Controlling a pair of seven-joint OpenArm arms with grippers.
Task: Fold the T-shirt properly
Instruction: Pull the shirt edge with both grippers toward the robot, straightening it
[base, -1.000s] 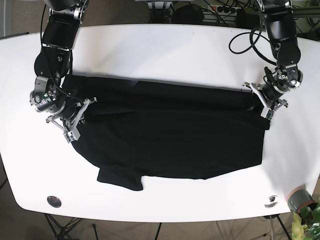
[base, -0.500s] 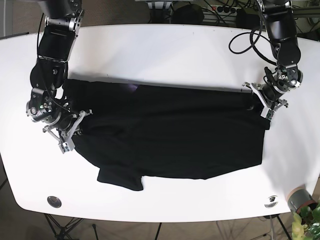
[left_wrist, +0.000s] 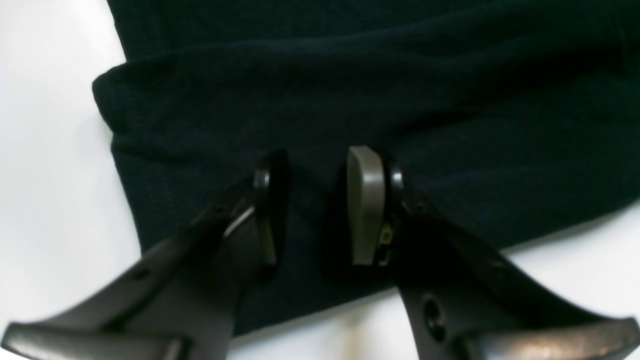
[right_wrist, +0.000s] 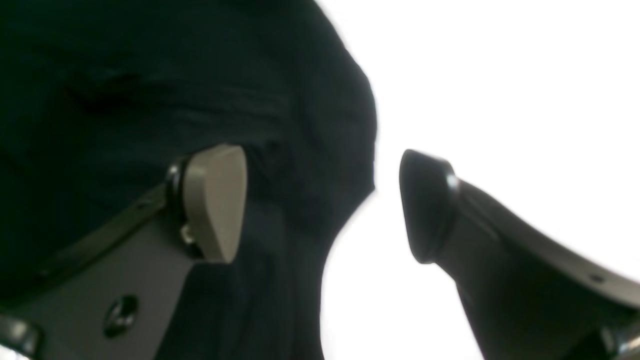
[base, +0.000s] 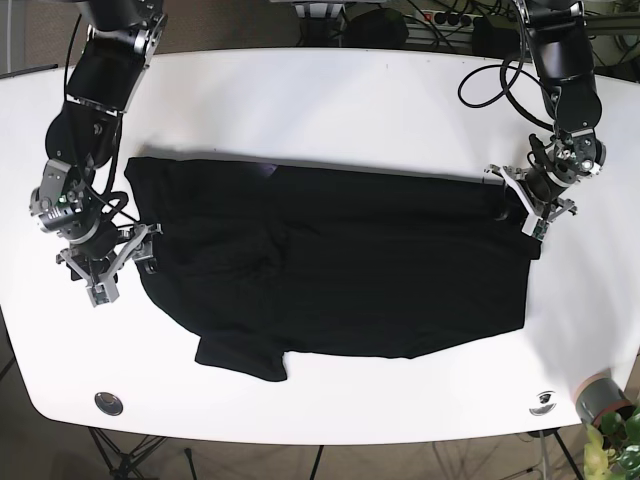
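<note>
Jaws first: my left gripper (left_wrist: 315, 205) has its pads a little apart over the black T-shirt (base: 340, 260) at its corner, nothing pinched between them, while my right gripper (right_wrist: 320, 205) stands wide apart, one pad over the fabric and the other over bare white table (base: 330, 100), holding nothing. From the base view the shirt lies spread across the middle of the table, its body long and flat, one sleeve poking out at the near edge, the far edge looking doubled over into a straight line. I judge the job barely under way: at most one lengthwise fold is laid, the sleeve is not tucked, and the crosswise folds are not yet begun.
</note>
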